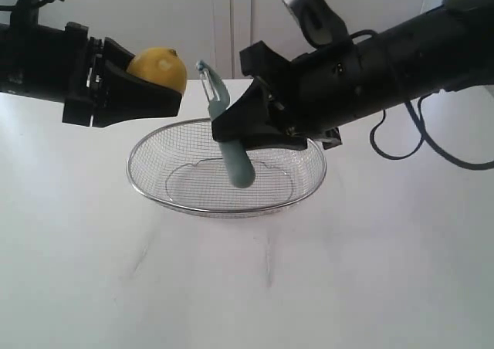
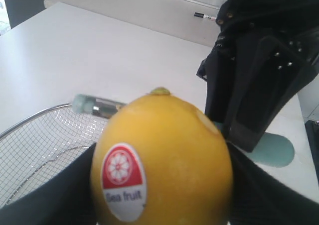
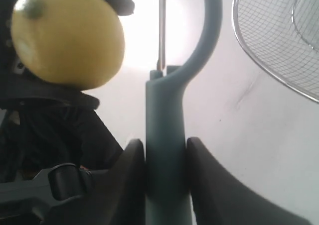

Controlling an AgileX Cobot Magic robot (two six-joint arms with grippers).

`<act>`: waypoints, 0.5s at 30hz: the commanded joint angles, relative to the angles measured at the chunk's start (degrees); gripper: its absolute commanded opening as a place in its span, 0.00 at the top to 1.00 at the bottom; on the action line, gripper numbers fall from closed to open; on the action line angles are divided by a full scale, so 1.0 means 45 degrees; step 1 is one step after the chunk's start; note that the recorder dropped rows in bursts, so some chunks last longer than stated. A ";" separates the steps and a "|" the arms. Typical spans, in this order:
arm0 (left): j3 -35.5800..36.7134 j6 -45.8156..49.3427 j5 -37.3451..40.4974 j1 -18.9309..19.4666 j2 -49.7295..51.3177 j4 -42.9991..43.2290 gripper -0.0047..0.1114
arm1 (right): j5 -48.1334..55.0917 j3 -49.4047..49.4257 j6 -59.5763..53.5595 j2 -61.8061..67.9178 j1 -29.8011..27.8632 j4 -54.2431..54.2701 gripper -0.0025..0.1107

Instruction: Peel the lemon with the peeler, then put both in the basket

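Wire-mesh basket sits on a plain white tabletop; faint grey scuffs mark the surface just in front of it, and a white panelled wall with vertical seams stands behind it. Left gripper is clamped on the lemon, held in the air above the basket's left rim, with a red-and-white "Sea fruit" sticker on the skin. Right gripper is closed on the teal peeler mid-handle over the basket's centre, blade head up and near the lemon with a gap between, handle butt hanging down in the air, clear of the mesh.
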 commanded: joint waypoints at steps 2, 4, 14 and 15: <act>-0.0087 -0.0021 0.0226 0.0065 -0.0066 -0.0383 0.96 | 0.0822 0.0025 -0.0135 0.0317 -0.0016 0.0759 0.98; -0.0087 -0.0021 0.0226 0.0065 -0.0066 -0.0383 0.96 | 0.0900 0.0025 -0.0135 0.0317 -0.0016 0.0813 0.98; -0.0087 -0.0021 0.0201 0.0065 -0.0066 -0.0383 0.96 | 0.1701 0.0025 -0.0702 0.0317 -0.0016 0.1677 0.98; -0.0087 -0.0021 0.0201 0.0065 -0.0066 -0.0383 0.96 | 0.1667 0.0025 -0.0702 0.0317 -0.0016 0.1772 0.98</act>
